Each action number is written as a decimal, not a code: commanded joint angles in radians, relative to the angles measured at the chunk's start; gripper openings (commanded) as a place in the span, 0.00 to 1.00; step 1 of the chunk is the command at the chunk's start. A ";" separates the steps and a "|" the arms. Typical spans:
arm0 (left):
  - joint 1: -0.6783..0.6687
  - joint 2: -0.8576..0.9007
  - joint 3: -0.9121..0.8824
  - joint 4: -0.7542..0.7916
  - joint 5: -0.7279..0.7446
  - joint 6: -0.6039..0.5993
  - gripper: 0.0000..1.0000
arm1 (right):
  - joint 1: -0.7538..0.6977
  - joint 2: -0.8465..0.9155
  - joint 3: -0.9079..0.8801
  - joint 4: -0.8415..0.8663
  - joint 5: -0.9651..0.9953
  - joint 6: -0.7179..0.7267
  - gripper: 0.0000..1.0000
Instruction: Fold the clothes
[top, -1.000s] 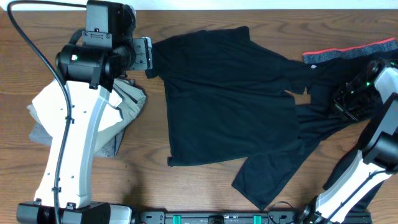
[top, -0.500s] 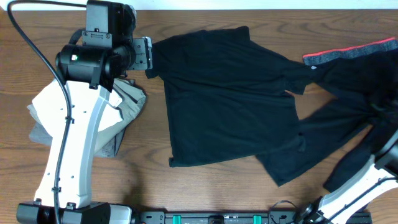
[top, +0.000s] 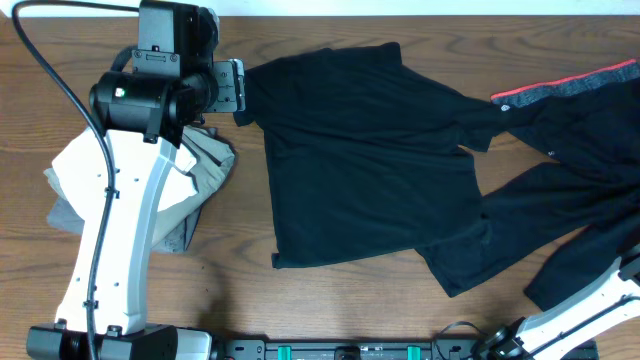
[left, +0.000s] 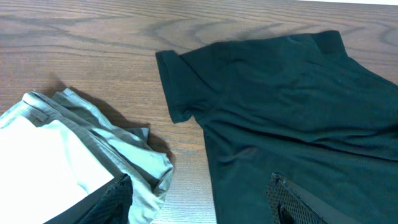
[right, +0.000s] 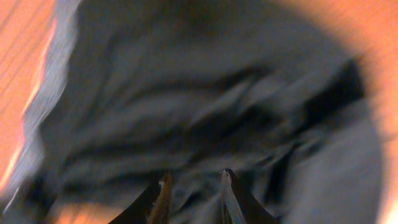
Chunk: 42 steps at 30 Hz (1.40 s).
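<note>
Black T-shirt: lies spread flat on the desk, not yet folded.
Other dark garment: a second ago its near part, partly under the T-shirt, trailed down towards the desk's near edge. Now it sits higher and is drawn out to the T-shirt's right.
Right arm: it was over the dark cloth just right of the T-shirt a second ago. It has since swung out of the overhead view, and only a lower link shows beyond the T-shirt's near-right corner.
Right tool: its own camera is smeared by motion, with two tips over blurred dark cloth. I cannot tell whether they pinch anything or stand free.
Left tool: spread wide and empty, unmoved at the T-shirt's far-left sleeve.
Red-edged garment: bunched to the T-shirt's right and touching it.
White and grey pile: folded, to the T-shirt's left, just apart from it.
Meaning: probably a smoothing tug that laid the other dark garment flatter. The folding itself looks unstarted.
</note>
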 joint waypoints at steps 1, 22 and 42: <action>0.002 0.006 0.019 -0.011 0.010 0.017 0.71 | 0.061 -0.002 0.000 -0.082 -0.210 -0.113 0.24; 0.002 0.006 0.019 -0.023 0.010 0.017 0.72 | 0.571 -0.015 -0.291 -0.369 0.142 -0.115 0.27; 0.002 0.006 0.019 -0.033 0.010 0.017 0.72 | 0.552 -0.371 -1.213 0.347 0.354 0.450 0.01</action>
